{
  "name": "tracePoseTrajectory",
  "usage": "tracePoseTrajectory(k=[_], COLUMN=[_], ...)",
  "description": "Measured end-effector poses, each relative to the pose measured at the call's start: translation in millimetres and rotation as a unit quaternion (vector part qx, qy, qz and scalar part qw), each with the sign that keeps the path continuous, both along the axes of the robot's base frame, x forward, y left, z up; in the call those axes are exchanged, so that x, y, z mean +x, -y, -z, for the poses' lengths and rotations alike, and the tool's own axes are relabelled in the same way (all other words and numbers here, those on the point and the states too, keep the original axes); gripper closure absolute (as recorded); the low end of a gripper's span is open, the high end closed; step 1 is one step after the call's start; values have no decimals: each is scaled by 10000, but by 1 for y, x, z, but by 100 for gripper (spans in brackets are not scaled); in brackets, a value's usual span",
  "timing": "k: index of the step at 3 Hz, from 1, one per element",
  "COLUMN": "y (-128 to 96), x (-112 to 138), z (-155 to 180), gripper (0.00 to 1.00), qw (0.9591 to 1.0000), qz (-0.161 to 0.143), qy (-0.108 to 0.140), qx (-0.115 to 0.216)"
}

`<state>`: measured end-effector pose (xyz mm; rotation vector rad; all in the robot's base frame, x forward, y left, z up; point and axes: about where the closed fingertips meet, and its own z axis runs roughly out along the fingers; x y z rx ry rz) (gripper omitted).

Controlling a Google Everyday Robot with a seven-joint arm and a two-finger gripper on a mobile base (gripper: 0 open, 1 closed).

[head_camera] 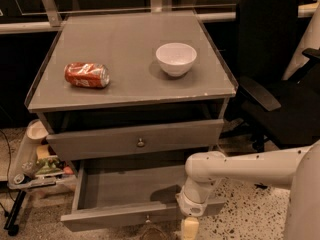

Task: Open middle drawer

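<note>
The middle drawer [115,218] is the lower grey drawer in view. It stands pulled far out of the cabinet, and its bare inside [130,186] shows. Its small round knob [147,218] sits at the centre of the front, near the bottom edge of the view. My gripper [189,228] hangs from the white arm [235,166] at the drawer front's right end, just right of the knob. The bottom edge of the view cuts it off.
Above it, another grey drawer [100,141] with a round knob [140,142] sticks out slightly. On the cabinet top [125,39] lie a red soda can [86,75] and a white bowl [176,58]. A black office chair [272,79] stands to the right, and a cart with clutter [32,166] to the left.
</note>
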<state>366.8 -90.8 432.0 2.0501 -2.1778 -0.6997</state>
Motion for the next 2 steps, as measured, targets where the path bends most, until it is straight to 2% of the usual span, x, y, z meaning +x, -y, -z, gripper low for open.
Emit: tracePoseTrajectory(k=[2], y=[-4], x=[5], z=[-2], gripper=[0], qw=[10000], qz=[7], qy=[-12], qx=[13])
